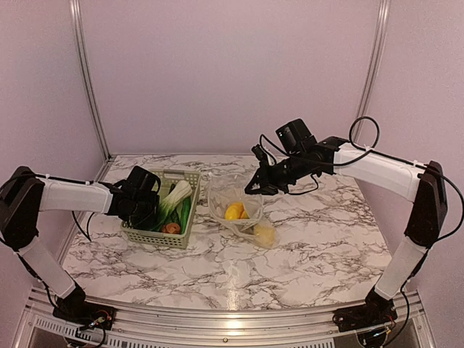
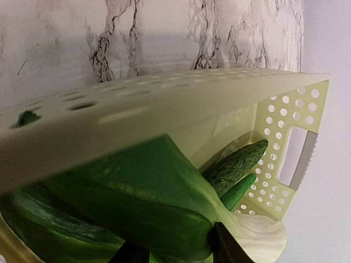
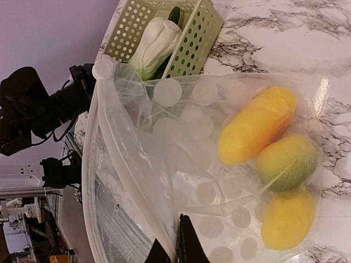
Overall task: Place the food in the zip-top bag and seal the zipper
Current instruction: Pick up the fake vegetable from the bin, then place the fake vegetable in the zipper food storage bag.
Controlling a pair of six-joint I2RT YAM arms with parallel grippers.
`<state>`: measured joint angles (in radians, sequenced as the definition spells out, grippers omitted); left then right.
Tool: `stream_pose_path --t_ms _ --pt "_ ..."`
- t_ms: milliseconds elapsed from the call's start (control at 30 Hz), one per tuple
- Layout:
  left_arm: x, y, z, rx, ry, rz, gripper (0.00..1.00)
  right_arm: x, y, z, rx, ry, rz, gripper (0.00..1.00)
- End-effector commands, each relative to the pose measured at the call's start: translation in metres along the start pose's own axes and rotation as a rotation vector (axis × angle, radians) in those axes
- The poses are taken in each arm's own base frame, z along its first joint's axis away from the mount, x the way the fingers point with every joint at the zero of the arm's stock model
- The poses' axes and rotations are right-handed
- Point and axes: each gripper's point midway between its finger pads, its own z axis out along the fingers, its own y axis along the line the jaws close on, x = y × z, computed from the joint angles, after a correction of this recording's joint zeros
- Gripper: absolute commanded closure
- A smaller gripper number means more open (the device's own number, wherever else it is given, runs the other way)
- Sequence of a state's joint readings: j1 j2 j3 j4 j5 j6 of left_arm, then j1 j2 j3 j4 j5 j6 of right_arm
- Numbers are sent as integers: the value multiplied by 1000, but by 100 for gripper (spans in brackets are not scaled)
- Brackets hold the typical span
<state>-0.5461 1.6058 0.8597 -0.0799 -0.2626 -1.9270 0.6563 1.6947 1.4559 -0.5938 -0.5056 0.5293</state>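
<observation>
Right hand (image 1: 251, 189) pinches the zip-top bag's (image 3: 181, 120) mouth edge, beside the basket (image 1: 158, 239) on the desk (image 1: 312, 246). Left hand (image 2: 175, 253) straddles the bok choy (image 2: 137, 208) inside the basket; its grip is unclear. The leaves look soft and light, so the firmer white stem seems the better hold.

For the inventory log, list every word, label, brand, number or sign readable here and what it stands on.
None: no readable text in any view. The basket bears only punched holes, the zip-top bag only plain white dots.
</observation>
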Motion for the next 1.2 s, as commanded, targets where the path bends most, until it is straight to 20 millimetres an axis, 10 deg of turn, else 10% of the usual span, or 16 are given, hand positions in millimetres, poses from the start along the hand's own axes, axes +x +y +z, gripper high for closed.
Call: stream_pose_path --t_ms 0,333,733,1167 --pt "-9 -22 -2 58 -57 98 65 -8 3 -13 9 -34 -18 96" --pt "-13 -103 -50 273 -155 319 87 -11 2 -14 13 -41 -12 96" --pt "3 -190 -131 515 -274 831 90 -19 4 -16 17 -63 -21 96" --pt "71 -208 -217 759 -214 1413 92 -48 18 -34 88 -102 -81 97"
